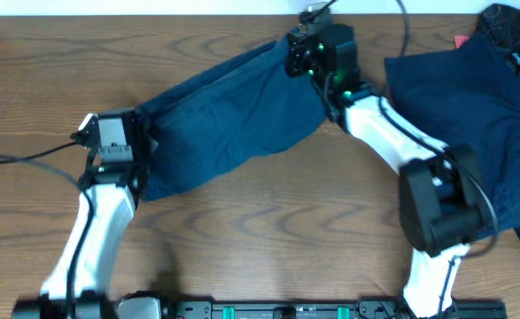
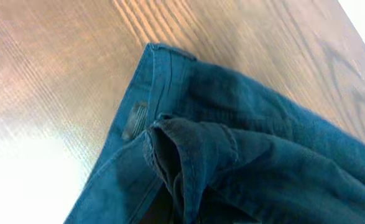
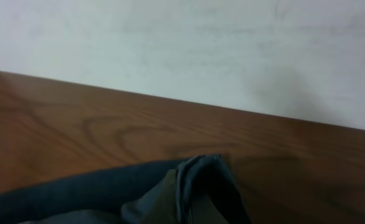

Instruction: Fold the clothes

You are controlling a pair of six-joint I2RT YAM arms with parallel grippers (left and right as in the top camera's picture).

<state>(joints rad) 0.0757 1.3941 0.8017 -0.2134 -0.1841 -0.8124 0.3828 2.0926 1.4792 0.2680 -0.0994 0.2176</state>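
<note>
There's the garment (image 1: 233,115), dark navy and denim-like, spread over the table (image 1: 260,239) as one long band, and its long axis is what we watch: it runs straight from the left fingers (image 1: 138,142) to the right fingers (image 1: 295,55), one end at each. From the left fingers the cloth stretches ahead and across toward the right arm's side. From the right fingers it runs the opposite way, so the two sets of fingers face each other along the band. In the left wrist view we get the waistband (image 2: 148,81) with a small dark patch (image 2: 134,119) just in front of those fingers, and a doubled edge of cloth rising toward the camera. The fingers themselves are clenched on it. Same story in the right wrist view: a cloth edge (image 3: 198,180) lifts up at the bottom of the frame, fingers clenched on the cloth. We judge that an end-over-end fold would travel along this axis, and neither arm is nearer, since each has its own end. Beyond the right fingers, well apart from our band and away from the left arm, sits the pile (image 1: 481,97) of more navy clothes, nearer the right arm (image 1: 384,128).
</note>
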